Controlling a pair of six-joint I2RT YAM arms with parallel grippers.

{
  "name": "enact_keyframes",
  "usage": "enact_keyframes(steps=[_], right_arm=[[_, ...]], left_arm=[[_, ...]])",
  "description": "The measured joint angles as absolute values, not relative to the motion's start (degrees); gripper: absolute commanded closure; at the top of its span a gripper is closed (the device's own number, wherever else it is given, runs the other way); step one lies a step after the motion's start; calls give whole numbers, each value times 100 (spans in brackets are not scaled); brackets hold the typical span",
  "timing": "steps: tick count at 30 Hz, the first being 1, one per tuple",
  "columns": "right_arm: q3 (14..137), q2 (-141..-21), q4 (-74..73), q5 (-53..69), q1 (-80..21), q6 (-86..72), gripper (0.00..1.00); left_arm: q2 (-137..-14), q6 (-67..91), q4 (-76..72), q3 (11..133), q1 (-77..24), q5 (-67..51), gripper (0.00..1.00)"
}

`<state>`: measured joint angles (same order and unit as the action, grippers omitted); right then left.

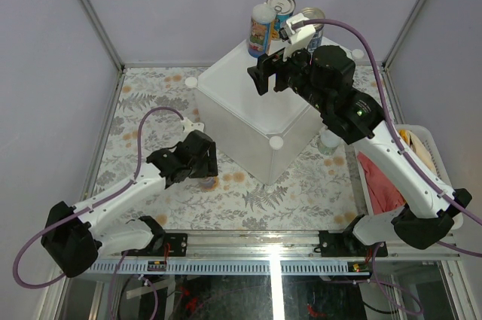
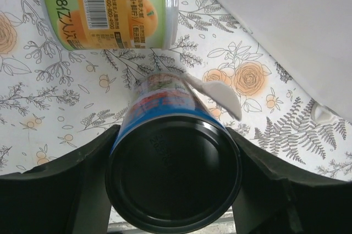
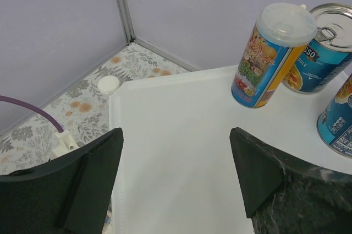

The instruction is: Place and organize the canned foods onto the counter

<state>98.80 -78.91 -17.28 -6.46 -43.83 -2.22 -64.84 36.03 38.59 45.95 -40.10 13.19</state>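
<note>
**A:** What is the left gripper (image 2: 173, 154) doing?

**B:** Its fingers (image 2: 77, 190) are clamped on a blue can (image 2: 165, 107), one pressing each side. The can's dark end faces the wrist camera. The gripper sits low over the table (image 1: 301, 184), left of the counter's near corner.

**A:** What is around it?

**B:** An orange can (image 2: 110, 5) lies on its side just beyond the blue one, barcode up and white rim to the right. A white piece (image 2: 220, 93) sticks out beside the blue can; what it is cannot be told. The counter (image 1: 248, 109) rises close on the right.

**A:** And the right gripper (image 1: 263, 75)?

**B:** Its fingers stand apart with nothing between them. It hangs above the counter's top, touching nothing.

**A:** Which cans are up there?

**B:** Three, all upright at the far corner. A lidded can (image 3: 272, 58) with a yellow-orange label is nearest the gripper. A ring-pull can (image 3: 324, 52) in blue stands just behind it. A third can (image 3: 338, 121), also blue, is at the right edge of the wrist view.

**A:** Anything else?

**B:** What looks like another white-topped can (image 1: 327, 141) stands on the table right of the counter, partly hidden by the right arm. A basket (image 1: 422, 135) with a red cloth (image 1: 380, 184) sits further right.
</note>
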Motion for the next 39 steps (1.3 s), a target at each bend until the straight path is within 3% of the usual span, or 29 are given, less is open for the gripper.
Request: enact_keyframes(steps=[7, 21, 39], right_arm=[[9880, -7891, -1734, -637, -4383, -220, 14], [9880, -7891, -1752, -539, -4383, -220, 14], [9804, -7793, -1850, -351, -4386, -364, 11]], left_arm=[[-6215, 3546, 3590, 4355, -4014, 1378, 99], [-5664, 3599, 3688, 4370, -4014, 1037, 100], [-5465, 3819, 4119, 5782, -4014, 211, 100]])
